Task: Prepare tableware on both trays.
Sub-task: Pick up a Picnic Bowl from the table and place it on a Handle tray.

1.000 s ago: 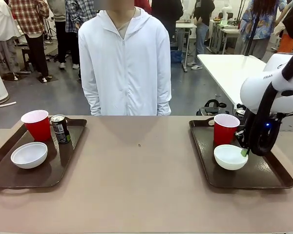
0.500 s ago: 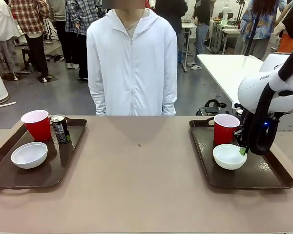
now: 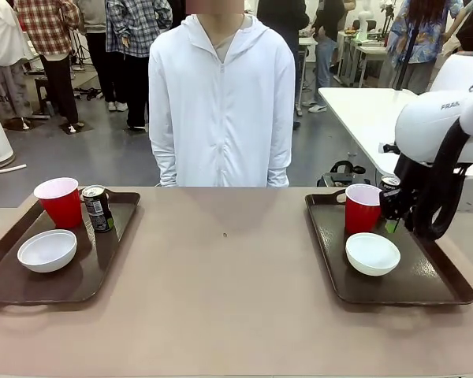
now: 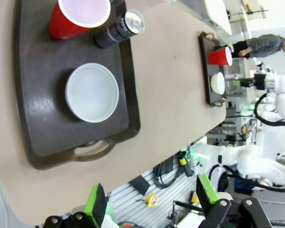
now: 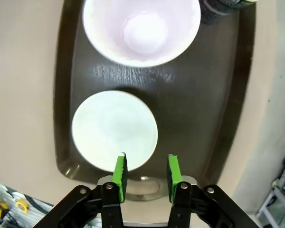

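While the right gripper (image 5: 146, 172) hangs above the right tray (image 3: 437, 285), I see its green pads parted with nothing between them. On that tray the white bowl (image 3: 372, 253) sits nearest me, the red cup (image 3: 363, 208) just behind it, and what looks like a black can (image 3: 389, 183) beyond. The left gripper (image 4: 149, 198) is spread wide off to the side of the left tray (image 4: 35, 97), with its own bowl (image 4: 92, 92), cup (image 4: 78, 16) and can (image 4: 119, 29).
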Robot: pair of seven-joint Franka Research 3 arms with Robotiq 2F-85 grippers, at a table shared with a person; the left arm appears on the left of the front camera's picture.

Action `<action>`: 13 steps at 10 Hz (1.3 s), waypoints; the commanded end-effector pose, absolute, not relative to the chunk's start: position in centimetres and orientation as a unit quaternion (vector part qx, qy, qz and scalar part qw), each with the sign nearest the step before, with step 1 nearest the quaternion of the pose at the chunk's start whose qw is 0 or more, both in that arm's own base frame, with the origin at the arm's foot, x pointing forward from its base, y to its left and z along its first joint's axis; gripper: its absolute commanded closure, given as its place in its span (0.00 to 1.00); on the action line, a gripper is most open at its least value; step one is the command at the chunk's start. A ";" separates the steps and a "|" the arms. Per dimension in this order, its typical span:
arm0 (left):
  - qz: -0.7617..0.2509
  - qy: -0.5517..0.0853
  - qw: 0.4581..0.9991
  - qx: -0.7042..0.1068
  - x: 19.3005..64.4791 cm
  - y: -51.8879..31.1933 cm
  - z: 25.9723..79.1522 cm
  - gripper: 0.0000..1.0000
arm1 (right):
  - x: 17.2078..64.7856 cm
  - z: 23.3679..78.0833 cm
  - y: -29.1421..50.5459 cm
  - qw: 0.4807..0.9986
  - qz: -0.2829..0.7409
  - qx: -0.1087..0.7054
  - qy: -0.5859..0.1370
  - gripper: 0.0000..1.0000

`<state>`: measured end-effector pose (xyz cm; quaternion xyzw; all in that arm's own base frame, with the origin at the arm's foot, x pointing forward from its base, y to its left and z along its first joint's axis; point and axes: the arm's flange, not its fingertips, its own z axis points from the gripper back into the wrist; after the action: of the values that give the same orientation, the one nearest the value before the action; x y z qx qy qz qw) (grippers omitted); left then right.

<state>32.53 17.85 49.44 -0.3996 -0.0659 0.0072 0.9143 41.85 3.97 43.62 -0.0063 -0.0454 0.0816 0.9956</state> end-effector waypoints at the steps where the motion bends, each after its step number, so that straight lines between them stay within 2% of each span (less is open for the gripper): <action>1: 0.006 -0.071 0.911 -0.407 32.5 17.9 49.6 0.00 | 39.5 45.0 4.8 0.995 0.083 -0.031 -0.046 0.35; 2: 0.006 -0.071 0.911 -0.407 32.5 17.9 49.6 0.00 | 38.7 45.7 5.1 0.995 0.078 -0.039 -0.051 0.00; 3: 0.006 -0.071 0.911 -0.407 32.5 17.9 49.6 0.00 | 37.5 46.4 5.4 0.995 0.069 -0.044 -0.053 0.15; 4: 0.006 -0.071 0.911 -0.407 32.5 17.9 49.6 0.00 | 36.6 46.7 5.9 0.996 0.066 -0.046 -0.047 0.00; 7: 0.006 -0.071 0.911 -0.407 32.5 17.9 49.6 0.00 | 35.5 47.0 5.6 0.997 0.040 -0.039 -0.051 0.00; 13: 0.006 -0.071 0.911 -0.407 32.5 17.9 49.6 0.00 | 36.3 47.4 5.9 0.996 0.064 -0.038 -0.049 0.00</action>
<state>32.53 17.85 49.44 -0.3995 -0.0659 0.0072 0.9143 35.92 5.92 47.47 -0.0373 -0.0495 0.0578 0.9964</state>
